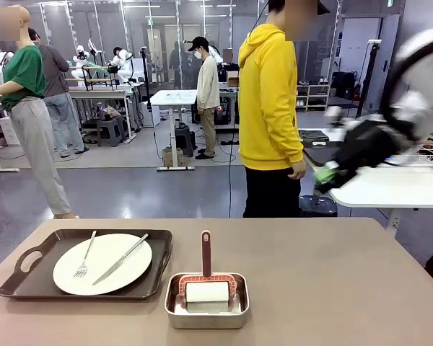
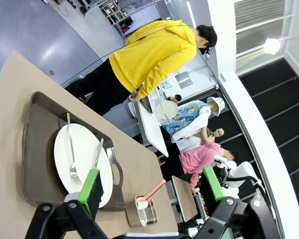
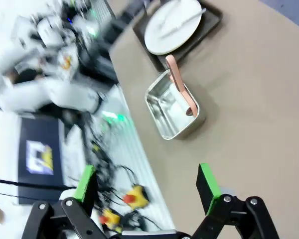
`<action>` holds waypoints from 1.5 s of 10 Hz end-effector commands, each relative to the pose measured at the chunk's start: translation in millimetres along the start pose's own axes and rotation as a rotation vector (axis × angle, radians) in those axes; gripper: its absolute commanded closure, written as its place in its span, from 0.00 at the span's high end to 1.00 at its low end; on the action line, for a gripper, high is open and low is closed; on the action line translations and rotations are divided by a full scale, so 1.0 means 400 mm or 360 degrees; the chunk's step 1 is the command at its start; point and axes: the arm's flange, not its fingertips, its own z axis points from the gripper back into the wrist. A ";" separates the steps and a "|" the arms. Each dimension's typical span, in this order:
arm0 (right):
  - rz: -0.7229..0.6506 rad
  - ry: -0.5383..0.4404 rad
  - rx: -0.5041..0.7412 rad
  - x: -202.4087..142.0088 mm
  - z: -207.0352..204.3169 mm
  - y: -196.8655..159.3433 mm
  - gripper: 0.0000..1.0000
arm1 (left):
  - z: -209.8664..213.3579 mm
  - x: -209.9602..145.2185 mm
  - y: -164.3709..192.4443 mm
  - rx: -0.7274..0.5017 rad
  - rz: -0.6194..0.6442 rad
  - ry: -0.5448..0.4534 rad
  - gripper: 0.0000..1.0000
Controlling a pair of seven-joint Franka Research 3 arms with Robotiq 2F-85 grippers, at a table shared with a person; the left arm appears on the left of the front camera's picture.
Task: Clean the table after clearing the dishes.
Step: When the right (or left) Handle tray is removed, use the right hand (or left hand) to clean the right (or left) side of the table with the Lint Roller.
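Spread wide and pinching nothing: left pincer, hanging in the air above the desk. Likewise spread and empty: right pincer, raised off the desk toward 3 o'clock, blurred in the front view. At 8 o'clock on the desk, a white plate with fork and knife on a dark tray. At 6 o'clock, a steel pan holding a pink-handled roller.

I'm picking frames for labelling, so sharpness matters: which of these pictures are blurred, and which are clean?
Front view: the plate and steel pan are sharp, but the right arm is a motion smear. Right wrist view: soft all over, worst in the clutter beyond the table edge. Left wrist view: crisp but tilted, with glare from a lamp.
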 end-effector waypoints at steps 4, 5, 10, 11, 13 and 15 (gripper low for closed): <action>-0.0595 -0.1216 0.0231 -0.492 0.286 -0.104 1.00 | 0.007 0.001 -0.006 -0.0030 -0.0009 -0.0018 1.00; -0.0651 -0.1395 0.0244 -0.593 0.306 -0.102 1.00 | 0.007 0.001 -0.006 -0.0030 -0.0009 -0.0018 1.00; -0.0813 -0.1800 0.0164 -0.803 0.345 -0.082 1.00 | 0.007 0.001 -0.006 -0.0030 -0.0009 -0.0018 1.00; -0.0806 -0.1745 0.0279 -0.852 0.344 -0.096 1.00 | 0.007 0.001 -0.006 -0.0030 -0.0009 -0.0018 1.00; -0.0806 -0.1745 0.0279 -0.852 0.344 -0.096 1.00 | 0.007 0.001 -0.006 -0.0030 -0.0009 -0.0018 1.00; -0.0806 -0.1745 0.0279 -0.852 0.344 -0.096 1.00 | 0.007 0.001 -0.006 -0.0030 -0.0009 -0.0018 1.00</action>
